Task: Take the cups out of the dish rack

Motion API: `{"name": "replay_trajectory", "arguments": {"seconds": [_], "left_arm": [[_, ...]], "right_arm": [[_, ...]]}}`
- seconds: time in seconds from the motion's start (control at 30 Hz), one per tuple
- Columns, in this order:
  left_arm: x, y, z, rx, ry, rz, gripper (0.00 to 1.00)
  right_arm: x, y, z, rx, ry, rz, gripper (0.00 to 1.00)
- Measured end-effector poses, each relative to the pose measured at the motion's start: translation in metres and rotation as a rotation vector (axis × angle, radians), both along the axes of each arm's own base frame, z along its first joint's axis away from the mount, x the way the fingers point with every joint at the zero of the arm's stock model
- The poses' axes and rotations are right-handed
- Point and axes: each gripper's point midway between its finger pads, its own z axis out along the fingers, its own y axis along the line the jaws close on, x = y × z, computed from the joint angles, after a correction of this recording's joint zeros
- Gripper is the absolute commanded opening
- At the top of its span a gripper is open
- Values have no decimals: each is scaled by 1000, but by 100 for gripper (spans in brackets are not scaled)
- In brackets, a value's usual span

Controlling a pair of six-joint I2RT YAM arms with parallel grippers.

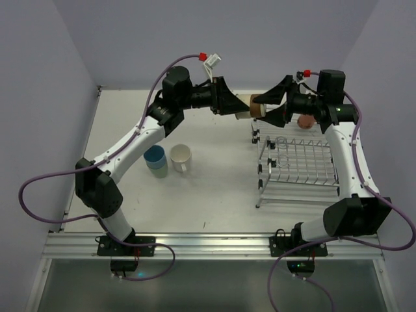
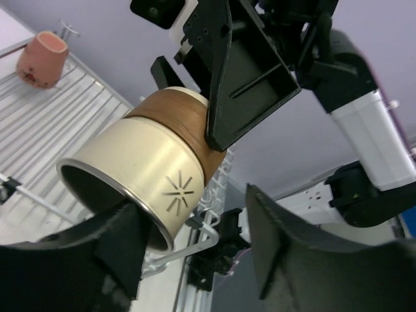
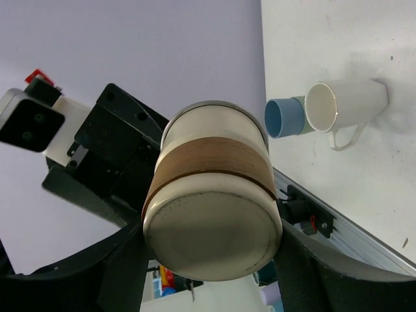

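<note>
A cream-tan cup (image 2: pixel 140 188) with a brown band lies sideways in the air, mouth toward the camera, its base clamped by the right gripper (image 2: pixel 190 104). The left gripper (image 2: pixel 195 221) has its fingers spread either side of the rim, and one perhaps touches it. Beyond, a salmon-pink cup (image 2: pixel 42 60) sits tilted on the dish rack (image 2: pixel 78 117).

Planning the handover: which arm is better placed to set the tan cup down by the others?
Left: the blue cup and white cup stand beside that arm, and the open left claw brackets the tan cup.
</note>
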Motion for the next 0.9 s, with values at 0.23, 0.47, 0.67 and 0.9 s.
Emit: {"name": "replay_trajectory", "arguments": {"seconds": [0.23,0.47,0.67,0.9], "left_arm": [[-5,-3,-1,-106,89,-47,21],[-11,6,0,-261,180,-106,0],[-11,12,-8,-276,219,-116,0],[13,17,-48,-88,259,-10,0]], "right_arm": [[-2,4,10,41,-21,34,0],[-6,8,8,58,-8,63,26],[-5,10,-1,32,16,69,87],[25,-16,-8,-177,-22,-64,98]]}}
